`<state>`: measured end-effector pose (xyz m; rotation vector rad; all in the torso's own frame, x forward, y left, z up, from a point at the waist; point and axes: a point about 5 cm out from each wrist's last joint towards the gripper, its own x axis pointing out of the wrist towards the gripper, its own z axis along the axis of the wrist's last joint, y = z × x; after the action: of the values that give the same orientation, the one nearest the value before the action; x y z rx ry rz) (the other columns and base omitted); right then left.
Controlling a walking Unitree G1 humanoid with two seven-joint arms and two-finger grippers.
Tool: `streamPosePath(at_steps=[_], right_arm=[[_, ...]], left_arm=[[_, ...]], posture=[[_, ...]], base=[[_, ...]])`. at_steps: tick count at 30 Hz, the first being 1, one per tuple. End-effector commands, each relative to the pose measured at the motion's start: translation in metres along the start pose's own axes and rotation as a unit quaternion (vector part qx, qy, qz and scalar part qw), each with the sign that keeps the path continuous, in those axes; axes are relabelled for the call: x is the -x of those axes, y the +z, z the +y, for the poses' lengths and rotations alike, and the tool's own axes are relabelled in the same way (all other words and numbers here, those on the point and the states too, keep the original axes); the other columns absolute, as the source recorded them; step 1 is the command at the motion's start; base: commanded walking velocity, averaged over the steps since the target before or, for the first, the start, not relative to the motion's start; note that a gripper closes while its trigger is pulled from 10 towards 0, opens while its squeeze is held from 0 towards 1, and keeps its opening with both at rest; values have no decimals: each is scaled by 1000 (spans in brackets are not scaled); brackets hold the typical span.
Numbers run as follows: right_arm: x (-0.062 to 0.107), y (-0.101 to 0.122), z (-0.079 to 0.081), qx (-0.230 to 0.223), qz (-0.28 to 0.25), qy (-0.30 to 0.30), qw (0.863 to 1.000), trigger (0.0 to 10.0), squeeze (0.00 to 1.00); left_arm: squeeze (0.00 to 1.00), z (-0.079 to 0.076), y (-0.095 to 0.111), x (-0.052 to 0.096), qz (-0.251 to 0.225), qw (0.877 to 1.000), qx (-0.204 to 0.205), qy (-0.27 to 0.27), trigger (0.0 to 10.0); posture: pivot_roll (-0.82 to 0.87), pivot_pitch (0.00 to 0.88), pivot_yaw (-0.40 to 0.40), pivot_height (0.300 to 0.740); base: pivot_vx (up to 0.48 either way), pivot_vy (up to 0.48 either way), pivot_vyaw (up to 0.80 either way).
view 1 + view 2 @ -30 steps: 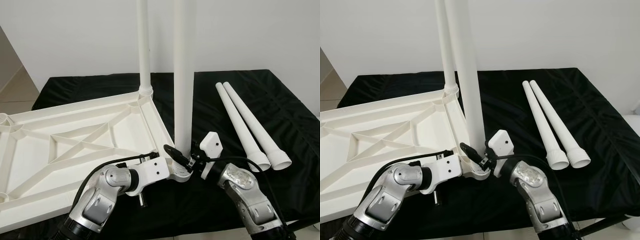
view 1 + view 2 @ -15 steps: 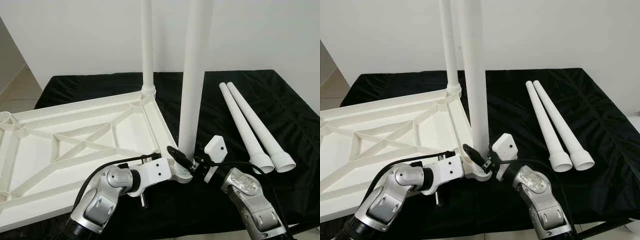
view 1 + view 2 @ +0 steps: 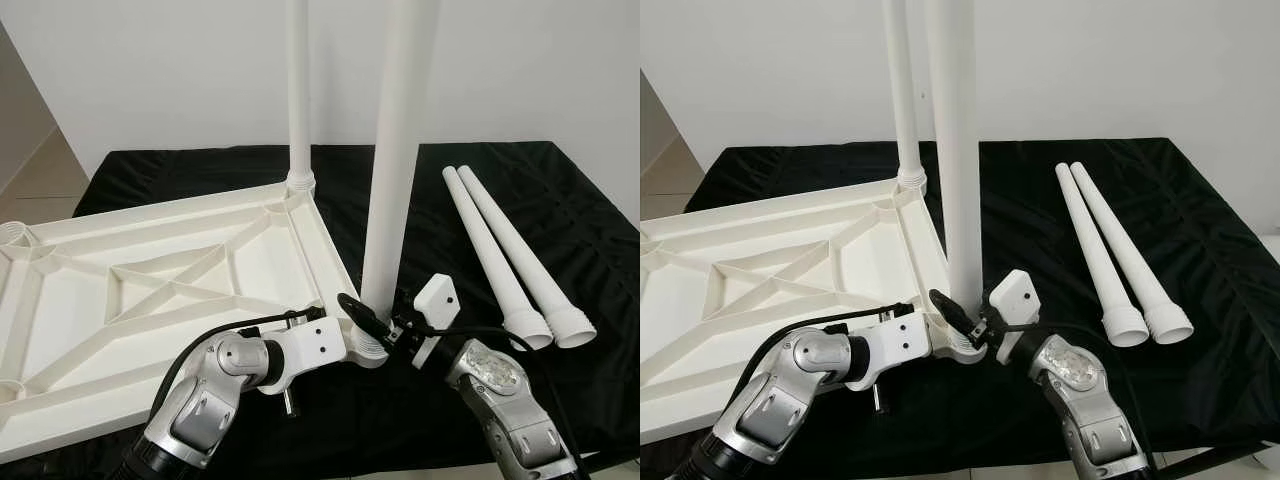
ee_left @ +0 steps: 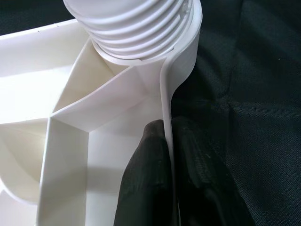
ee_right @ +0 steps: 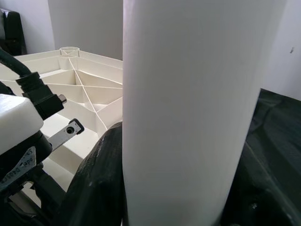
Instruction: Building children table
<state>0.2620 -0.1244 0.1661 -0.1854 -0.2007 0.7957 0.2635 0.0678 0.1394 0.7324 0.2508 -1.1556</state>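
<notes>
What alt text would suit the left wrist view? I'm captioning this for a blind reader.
The left end effector is shut on the thin white rim of the upturned tabletop, one black finger on each side. Just beyond, a table leg's threaded end sits in the corner socket, with black cloth beside the rim.

The 2 eye views are looking forward and down from the head, sharing the same scene: the upturned white table frame (image 3: 150,300), the near upright leg (image 3: 395,160) and the 2 loose legs (image 3: 510,255) lying on the black cloth (image 3: 590,240). The left wrist view is sitting very close behind the left tool (image 4: 168,183), facing the frame's rim. The right wrist view is pressing up against the near upright leg, looking past it across the frame.
</notes>
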Motion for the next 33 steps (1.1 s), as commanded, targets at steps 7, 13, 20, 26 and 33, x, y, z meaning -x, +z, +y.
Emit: streamPosePath(at_steps=[7,13,20,26,33], right_arm=[[22,-24,-23,-15,71,-85,994,10000,0],[18,-18,-18,-36,36,-112,992,10000,0],[10,-15,-11,-47,19,-151,987,10000,0],[3,-12,-3,-54,10,-154,986,10000,0],[1,-10,3,-53,8,-152,987,10000,0]], left_arm=[[0,1,-23,3,45,997,25,62,10000],[0,0,-23,4,44,997,27,64,10000],[0,0,-23,3,44,997,27,64,10000],[0,0,-22,3,44,997,28,64,10000],[0,0,-23,3,44,996,28,66,10000]], posture=[[-145,109,57,740],[-146,113,56,740],[-146,115,54,740],[-145,114,53,740],[-147,115,51,740]], base=[[0,0,0],[0,0,0],[0,0,0],[0,0,0],[0,0,0]])
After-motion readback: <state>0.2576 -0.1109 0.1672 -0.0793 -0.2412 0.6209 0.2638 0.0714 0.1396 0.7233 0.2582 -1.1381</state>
